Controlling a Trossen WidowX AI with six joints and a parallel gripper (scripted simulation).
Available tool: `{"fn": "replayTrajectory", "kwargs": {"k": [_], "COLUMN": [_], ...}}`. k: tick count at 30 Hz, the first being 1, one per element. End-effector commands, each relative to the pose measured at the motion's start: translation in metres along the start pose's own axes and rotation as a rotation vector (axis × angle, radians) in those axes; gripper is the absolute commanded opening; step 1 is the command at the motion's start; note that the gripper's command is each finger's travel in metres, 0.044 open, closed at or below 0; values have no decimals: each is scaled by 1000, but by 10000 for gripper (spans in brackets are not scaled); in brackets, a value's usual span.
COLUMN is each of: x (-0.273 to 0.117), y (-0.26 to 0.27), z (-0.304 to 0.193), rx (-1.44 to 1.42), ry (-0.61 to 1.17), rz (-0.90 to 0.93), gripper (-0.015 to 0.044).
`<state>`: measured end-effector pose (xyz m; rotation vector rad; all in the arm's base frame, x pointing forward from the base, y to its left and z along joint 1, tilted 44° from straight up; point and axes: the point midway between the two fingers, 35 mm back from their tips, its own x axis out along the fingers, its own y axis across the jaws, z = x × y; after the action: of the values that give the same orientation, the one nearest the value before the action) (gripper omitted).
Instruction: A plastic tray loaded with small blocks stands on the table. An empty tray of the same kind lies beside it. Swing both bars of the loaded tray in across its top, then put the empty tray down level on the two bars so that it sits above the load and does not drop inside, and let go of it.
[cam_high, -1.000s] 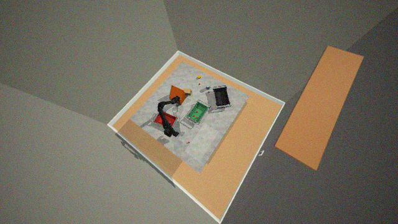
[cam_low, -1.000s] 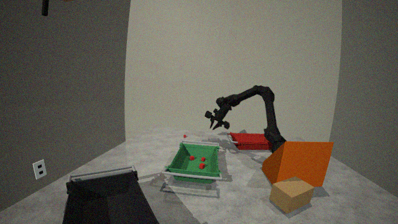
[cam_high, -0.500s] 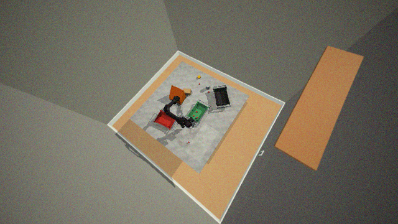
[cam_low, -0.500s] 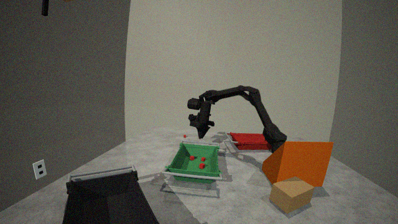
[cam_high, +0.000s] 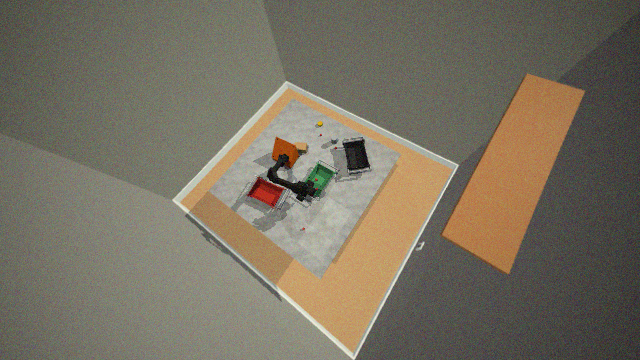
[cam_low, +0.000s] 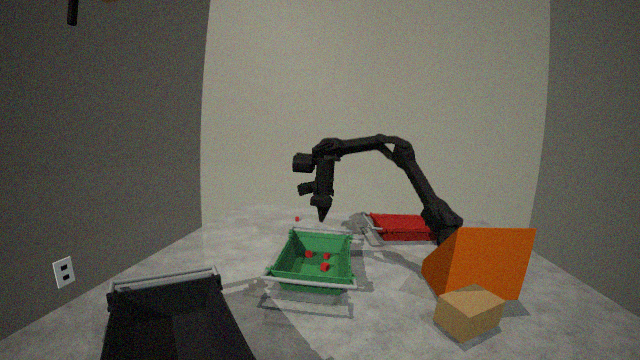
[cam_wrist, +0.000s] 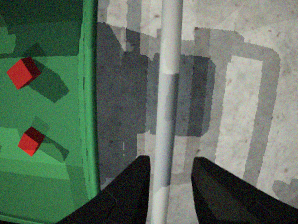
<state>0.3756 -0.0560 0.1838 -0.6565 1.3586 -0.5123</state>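
The green tray (cam_high: 326, 172) (cam_low: 345, 254) (cam_wrist: 90, 100) stands on the table with small red blocks (cam_low: 324, 267) (cam_wrist: 24, 73) inside. Its near bar (cam_low: 312, 282) is out over the near end in the exterior view. Its far bar (cam_wrist: 168, 100) is out beyond the other end, clear of the rim. My gripper (cam_low: 321, 220) (cam_wrist: 170, 166) points down above that far bar, partly open and empty. In the wrist view the bar runs between the two fingertips, which are still above it. A red tray (cam_high: 265, 191) (cam_low: 405, 232) and a black tray (cam_high: 356, 155) (cam_low: 165, 300) both look empty.
An orange panel (cam_high: 284, 151) (cam_low: 492, 262) stands by the arm's base, with a tan block (cam_high: 301, 147) (cam_low: 470, 315) beside it. A loose red cube (cam_high: 303, 229) (cam_low: 297, 218) lies beyond the green tray. A yellow piece (cam_high: 320, 123) and a grey piece (cam_high: 334, 141) lie farther off.
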Motion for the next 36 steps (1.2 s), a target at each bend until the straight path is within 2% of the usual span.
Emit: {"fn": "replayTrajectory", "kwargs": {"k": [1, 13, 25, 36], "x": [12, 51, 19, 21], "y": [0, -1, 26, 58], "z": [-1, -3, -3, -3], "rx": [-8, -8, -9, -9], "ry": [7, 7, 8, 8], "rz": [-5, -9, -5, -4], "gripper": [88, 88, 88, 88]}}
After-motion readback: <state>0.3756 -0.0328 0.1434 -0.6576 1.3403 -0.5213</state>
